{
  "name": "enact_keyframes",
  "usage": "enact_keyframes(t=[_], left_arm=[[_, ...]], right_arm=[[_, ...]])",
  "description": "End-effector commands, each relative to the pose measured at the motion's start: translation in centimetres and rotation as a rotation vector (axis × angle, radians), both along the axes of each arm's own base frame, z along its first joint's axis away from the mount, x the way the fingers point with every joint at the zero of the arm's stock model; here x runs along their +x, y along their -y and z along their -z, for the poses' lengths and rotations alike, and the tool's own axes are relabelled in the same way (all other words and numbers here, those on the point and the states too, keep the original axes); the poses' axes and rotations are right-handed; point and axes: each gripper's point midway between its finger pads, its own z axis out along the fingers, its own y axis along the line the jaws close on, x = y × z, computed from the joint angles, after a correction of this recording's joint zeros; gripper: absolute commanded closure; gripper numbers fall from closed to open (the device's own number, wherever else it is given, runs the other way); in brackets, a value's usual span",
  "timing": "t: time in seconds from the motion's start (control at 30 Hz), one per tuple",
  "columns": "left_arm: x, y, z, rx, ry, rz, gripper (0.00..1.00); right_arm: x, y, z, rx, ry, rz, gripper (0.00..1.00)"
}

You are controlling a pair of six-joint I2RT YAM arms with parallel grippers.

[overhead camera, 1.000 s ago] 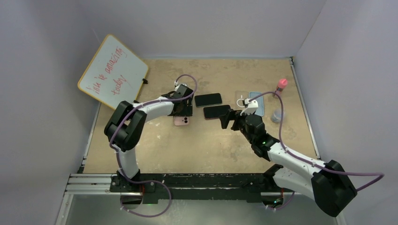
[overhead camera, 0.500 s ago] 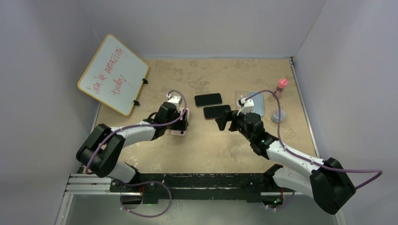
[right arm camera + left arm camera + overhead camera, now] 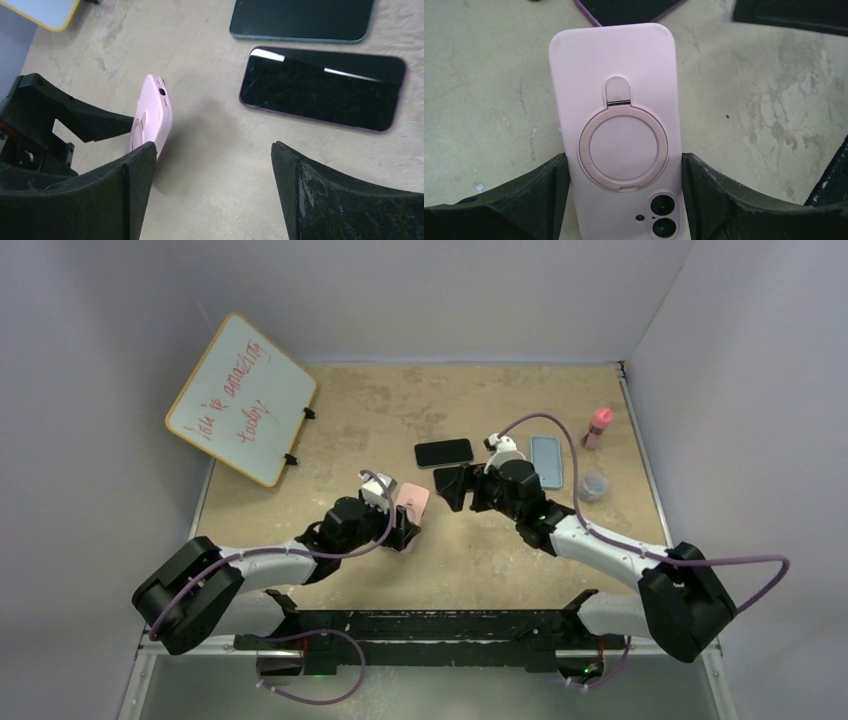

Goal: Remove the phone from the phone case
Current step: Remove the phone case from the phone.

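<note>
Two dark phones (image 3: pixel 301 19) (image 3: pixel 322 90), one pink phone case (image 3: pixel 616 130), one whiteboard (image 3: pixel 242 398), one bottle (image 3: pixel 598 426)

pink case (image 3: pixel 616 125): lower end cropped | whiteboard (image 3: pixel 240 397): writing illegible

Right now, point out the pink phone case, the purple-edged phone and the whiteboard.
pink phone case (image 3: pixel 623 149): left wrist view, its back, inside the ring.
purple-edged phone (image 3: pixel 322 90): right wrist view, middle of the screen.
whiteboard (image 3: pixel 240 395): top view, its white face.
</note>
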Motion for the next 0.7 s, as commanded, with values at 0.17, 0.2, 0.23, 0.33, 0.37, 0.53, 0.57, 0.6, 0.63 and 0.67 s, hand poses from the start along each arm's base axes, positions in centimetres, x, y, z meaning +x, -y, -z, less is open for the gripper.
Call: enact_keyframes(t=[0.17, 0.2, 0.23, 0.33, 0.37, 0.53, 0.57, 0.6, 0.63, 0.67], left_arm=[[-0.2, 3.1, -5.2, -0.164, 0.196, 0.072, 1.00], [-0.3, 3.1, -5.1, -0.163, 0.192, 0.073, 1.00], [-0.5, 3.1, -4.9, -0.164, 0.189, 0.077, 1.00], [-0.7, 3.2, -4.7, -0.173, 0.182, 0.082, 1.00], [-0.8, 3.2, -4.7, -0.177, 0.182, 0.085, 1.00], [-1.2, 3.7, -4.6, -0.203, 0.166, 0.105, 1.00], [-1.2, 3.9, -4.6, -0.203, 0.162, 0.109, 1.00], [-1.3, 4.0, -4.5, -0.203, 0.156, 0.114, 1.00], [-1.3, 4.0, -4.4, -0.204, 0.152, 0.115, 1.00], [-1.3, 4.1, -4.3, -0.204, 0.148, 0.116, 1.00]], right_arm=[[-0.1, -3.8, 0.3, 0.021, -0.073, -0.043, 0.20], [-0.1, -4.0, 0.4, 0.022, -0.077, -0.045, 0.21], [-0.1, -4.2, 0.5, 0.025, -0.081, -0.047, 0.22], [-0.3, -5.0, 0.4, 0.049, -0.091, -0.061, 0.25], [-0.4, -5.3, 0.4, 0.056, -0.092, -0.069, 0.26], [-0.5, -6.3, 0.9, 0.066, -0.106, -0.093, 0.34], [-0.5, -6.4, 1.0, 0.068, -0.106, -0.097, 0.38], [-0.5, -6.5, 1.2, 0.066, -0.108, -0.102, 0.41], [-0.5, -6.7, 1.3, 0.065, -0.108, -0.108, 0.45], [-0.5, -6.7, 1.3, 0.062, -0.105, -0.112, 0.48]])
